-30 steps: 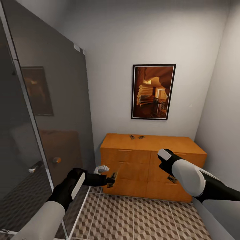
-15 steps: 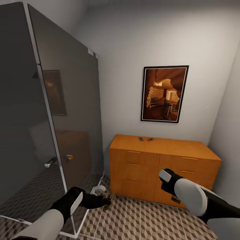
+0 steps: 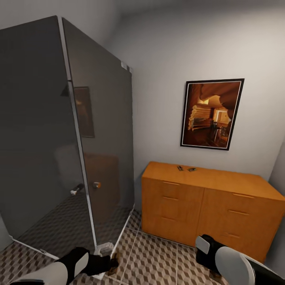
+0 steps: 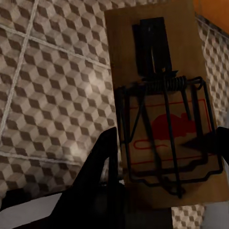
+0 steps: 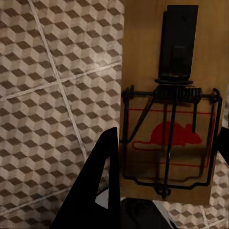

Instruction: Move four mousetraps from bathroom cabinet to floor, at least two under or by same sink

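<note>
A dark glass shower enclosure takes up the corner, and beside it the orange-brown cabinet stands against the wall under a framed picture. Two mousetraps lie on its flat top, near the back. The cube-patterned bathroom floor spreads below. Each arm carries a trap: the left gripper pinches one board by its end, the right gripper pinches another, both hanging over tiles (no sink is in sight here). This looks like the carrying step; next, I judge, both traps need setting down beside the sink.
</note>
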`<state>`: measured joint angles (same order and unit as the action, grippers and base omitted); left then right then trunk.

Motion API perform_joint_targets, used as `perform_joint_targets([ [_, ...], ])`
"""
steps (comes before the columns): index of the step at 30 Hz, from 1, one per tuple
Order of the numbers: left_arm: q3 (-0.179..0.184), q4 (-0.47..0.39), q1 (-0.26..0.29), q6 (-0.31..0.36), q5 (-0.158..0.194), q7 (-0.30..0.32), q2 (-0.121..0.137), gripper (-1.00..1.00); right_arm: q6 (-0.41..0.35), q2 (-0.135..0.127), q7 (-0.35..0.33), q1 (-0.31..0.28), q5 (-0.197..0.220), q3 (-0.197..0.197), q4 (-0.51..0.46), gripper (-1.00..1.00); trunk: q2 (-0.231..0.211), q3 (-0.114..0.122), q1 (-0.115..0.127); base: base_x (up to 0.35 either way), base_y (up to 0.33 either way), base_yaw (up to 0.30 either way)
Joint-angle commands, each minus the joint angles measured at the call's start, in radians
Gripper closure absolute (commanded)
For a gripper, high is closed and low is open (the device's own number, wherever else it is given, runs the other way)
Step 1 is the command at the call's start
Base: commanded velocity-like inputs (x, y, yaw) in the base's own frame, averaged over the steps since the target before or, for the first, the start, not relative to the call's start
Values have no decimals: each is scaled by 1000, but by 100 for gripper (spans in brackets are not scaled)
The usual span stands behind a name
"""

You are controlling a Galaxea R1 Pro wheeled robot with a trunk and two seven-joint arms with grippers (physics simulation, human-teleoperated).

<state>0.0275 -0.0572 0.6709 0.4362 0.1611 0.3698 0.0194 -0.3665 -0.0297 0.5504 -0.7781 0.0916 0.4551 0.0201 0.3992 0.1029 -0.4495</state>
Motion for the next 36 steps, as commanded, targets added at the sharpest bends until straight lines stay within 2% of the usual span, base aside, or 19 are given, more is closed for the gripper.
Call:
perform_joint_targets([
  [1,-1,13,0,0,10,-6,2,100,-1,-2,-7,8,-3,-11,1,100,1,1,0,0,0,233],
  [3,-3,38,0,-15,10,-16,4,100,-1,-3,-26,26,-35,-13,1,100,1,3,0,0,0,235],
  [4,-5,59,0,-30,11,-27,5,100,-1,-4,-48,44,-74,-15,1,100,1,3,0,0,0,238],
  [7,-6,78,0,-53,12,-48,7,100,1,-5,-83,69,-136,-16,1,100,1,6,0,0,0,241],
  [8,-7,86,0,-65,16,-67,8,100,3,-5,-105,83,-173,-16,1,100,1,7,0,0,0,244],
  [12,-7,96,-1,-82,37,-118,11,100,6,-5,-142,115,-237,-17,1,100,1,10,0,0,0,247],
  [17,-7,101,-12,-87,72,-162,21,100,7,-6,-158,145,-263,-17,1,100,1,12,0,0,0,261],
  [24,-8,103,-63,-98,92,-211,40,100,10,-7,-170,182,-286,-18,1,100,1,12,0,0,0,269],
  [27,-10,102,-95,-103,104,-223,58,100,11,-17,-221,199,-342,-18,1,100,1,12,0,0,0,272],
  [28,-12,103,-108,-104,116,-226,62,100,11,-21,-247,206,-374,-18,1,100,1,12,0,0,0,274],
  [30,-15,103,-121,-106,131,-229,68,100,11,-26,-273,211,-409,-18,1,100,1,12,0,0,0,276],
  [31,-17,103,-133,-111,146,-234,74,100,11,-30,-297,214,-445,-18,2,100,1,12,0,0,0,277],
  [36,-20,103,-157,-136,172,-282,82,100,11,-44,-352,221,-521,-18,3,100,1,11,0,0,0,278],
])
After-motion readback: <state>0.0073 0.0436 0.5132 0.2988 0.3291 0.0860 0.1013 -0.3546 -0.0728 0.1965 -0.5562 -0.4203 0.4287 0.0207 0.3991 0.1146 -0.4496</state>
